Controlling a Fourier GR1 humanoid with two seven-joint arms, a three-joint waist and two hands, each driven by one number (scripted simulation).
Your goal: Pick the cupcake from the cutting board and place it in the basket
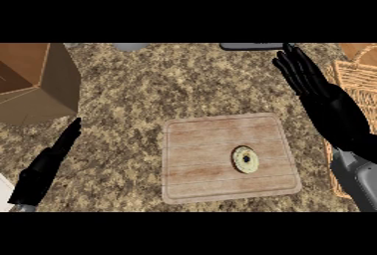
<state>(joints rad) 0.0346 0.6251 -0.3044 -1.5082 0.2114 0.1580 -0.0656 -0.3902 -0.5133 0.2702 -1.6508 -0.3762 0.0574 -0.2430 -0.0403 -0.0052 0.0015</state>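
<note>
The right hand [327, 97] hangs at two o'clock with fingers straight and apart, holding nothing, partly over the basket [352, 74] and clear of the board [230, 158], so by my read the reach hasn't started. The cupcake [246, 159] sits on the board toward four o'clock; next, that hand must swing down to seven o'clock and curl round it. Left hand [46, 167] rests at eight o'clock, fingers straight, empty.
</note>
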